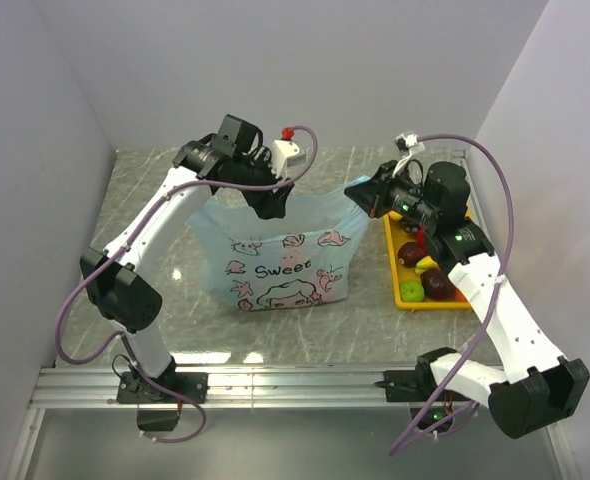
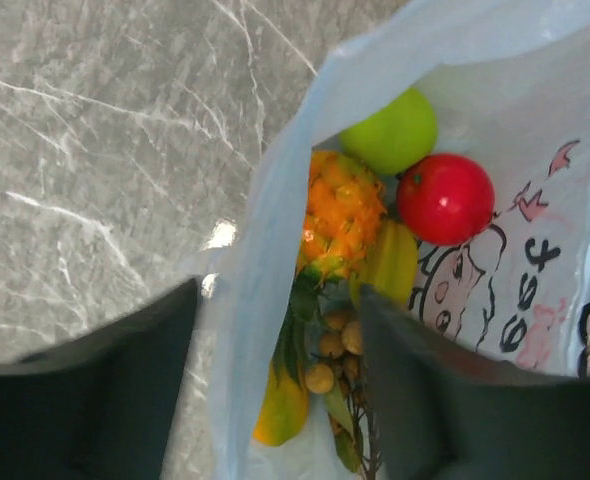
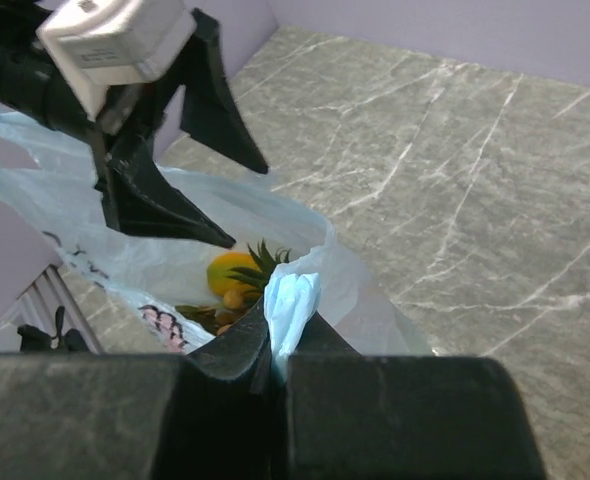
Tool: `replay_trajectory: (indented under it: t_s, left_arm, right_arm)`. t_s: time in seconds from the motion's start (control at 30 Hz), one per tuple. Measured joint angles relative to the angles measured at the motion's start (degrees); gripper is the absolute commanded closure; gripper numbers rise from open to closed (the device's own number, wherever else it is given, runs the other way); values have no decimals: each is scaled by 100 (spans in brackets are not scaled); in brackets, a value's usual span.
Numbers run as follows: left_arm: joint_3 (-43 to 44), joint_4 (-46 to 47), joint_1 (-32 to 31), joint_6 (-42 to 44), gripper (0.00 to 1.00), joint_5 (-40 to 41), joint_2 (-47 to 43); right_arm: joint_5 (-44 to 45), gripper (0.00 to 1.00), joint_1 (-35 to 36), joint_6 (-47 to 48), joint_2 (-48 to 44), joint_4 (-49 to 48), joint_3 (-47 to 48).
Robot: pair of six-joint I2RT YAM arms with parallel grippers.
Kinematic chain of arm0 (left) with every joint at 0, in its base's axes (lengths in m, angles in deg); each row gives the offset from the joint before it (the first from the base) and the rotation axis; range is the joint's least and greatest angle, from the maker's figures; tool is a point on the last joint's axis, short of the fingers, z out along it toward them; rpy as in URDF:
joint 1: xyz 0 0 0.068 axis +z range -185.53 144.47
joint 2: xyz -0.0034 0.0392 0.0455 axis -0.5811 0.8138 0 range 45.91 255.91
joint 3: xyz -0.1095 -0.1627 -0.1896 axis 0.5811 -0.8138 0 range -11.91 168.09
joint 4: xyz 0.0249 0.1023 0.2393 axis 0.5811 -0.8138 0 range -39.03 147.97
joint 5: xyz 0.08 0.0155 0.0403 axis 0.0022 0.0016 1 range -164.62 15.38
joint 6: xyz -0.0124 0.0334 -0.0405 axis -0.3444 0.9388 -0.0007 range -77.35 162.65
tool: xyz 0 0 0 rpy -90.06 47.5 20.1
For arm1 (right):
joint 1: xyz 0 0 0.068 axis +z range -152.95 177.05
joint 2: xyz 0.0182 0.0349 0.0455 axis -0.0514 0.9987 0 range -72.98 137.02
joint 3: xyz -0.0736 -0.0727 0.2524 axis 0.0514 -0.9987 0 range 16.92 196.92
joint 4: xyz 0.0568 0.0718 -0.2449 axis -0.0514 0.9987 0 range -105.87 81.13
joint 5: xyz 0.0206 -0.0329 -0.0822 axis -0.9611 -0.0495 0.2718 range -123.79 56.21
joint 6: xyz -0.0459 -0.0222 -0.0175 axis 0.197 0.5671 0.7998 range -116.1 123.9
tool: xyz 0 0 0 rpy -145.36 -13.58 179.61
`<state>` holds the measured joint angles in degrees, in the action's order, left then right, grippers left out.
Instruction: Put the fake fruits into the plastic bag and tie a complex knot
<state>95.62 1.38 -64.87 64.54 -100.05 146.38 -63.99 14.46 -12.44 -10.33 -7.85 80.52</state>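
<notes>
Plastic bag (image 1: 275, 265) thin, floppy, slick, and the fruits (image 2: 445, 198) sag it. Right fingers (image 3: 375, 410) pinch rim; left fingers (image 2: 95, 390) spread astride other rim. Best grip imo: bunched handles.

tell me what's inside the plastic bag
Inside the plastic bag: a green apple, a red fruit, an orange pineapple, two yellow fruits and tan berries. Anything beneath them or behind the left pincer is hidden.

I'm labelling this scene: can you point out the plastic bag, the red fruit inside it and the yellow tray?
plastic bag (image 1: 275, 270): top external view, on its printed front face.
red fruit (image 2: 445, 198): left wrist view, middle of its round surface.
yellow tray (image 1: 440, 304): top external view, on its near rim.
</notes>
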Motion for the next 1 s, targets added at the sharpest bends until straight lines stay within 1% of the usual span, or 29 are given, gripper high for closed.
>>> replay_trajectory:
  t_s: [0.03, 0.1, 0.13, 0.17, 0.23, 0.33, 0.47, 0.63, 0.67, 0.7, 0.73, 0.77, 0.83, 0.9, 0.97, 1.0]
  left_arm:
    - [4, -35, -4, 33, 62, 22, -2]
    - [39, -173, -20, 101, 77, -13, 9]
    - [87, -291, -28, 166, 93, -61, 44]
    - [192, -442, -33, 201, 100, -160, 107]
    - [372, -621, -37, 289, 100, -407, 225]
    - [407, -841, -37, 315, 100, -772, 254]
    - [348, -927, -35, 308, 100, -1139, 229]
    - [142, -931, 33, 275, 100, -1333, 125]
    - [142, -922, 55, 267, 98, -1349, 125]
    - [144, -916, 76, 264, 89, -1357, 116]
    - [146, -914, 90, 280, 68, -1353, 114]
    - [149, -892, 107, 306, 52, -1344, 103]
    - [153, -815, 129, 273, 35, -1266, 55]
    - [153, -662, 120, 247, 22, -1137, -59]
    - [175, -575, 87, 249, 18, -1056, -175]
    - [271, -590, 59, 264, 1, -1045, -210]
  right_arm:
    - [20, 100, 0, 15, 0, -2, -26]
    - [59, 100, 0, 61, 0, -37, -68]
    - [98, 100, 2, 87, 0, -70, -94]
    - [164, 100, 9, 122, 2, -105, -118]
    - [321, 100, 26, 181, 35, -197, -153]
    - [625, 100, 68, 264, 177, -437, -212]
    - [1043, 100, 214, 391, 654, -863, -212]
    - [1453, 100, 424, 542, 1318, -1270, -216]
    - [1502, 100, 457, 562, 1408, -1314, -216]
    - [1565, 100, 485, 579, 1506, -1366, -219]
    - [1604, 100, 498, 590, 1585, -1412, -216]
    - [1646, 100, 514, 603, 1661, -1447, -210]
    - [1672, 100, 522, 634, 1727, -1449, -197]
    - [1676, 100, 522, 682, 1731, -1443, -184]
    - [1655, 100, 520, 743, 1694, -1451, -164]
    - [1637, 100, 520, 780, 1659, -1443, -164]
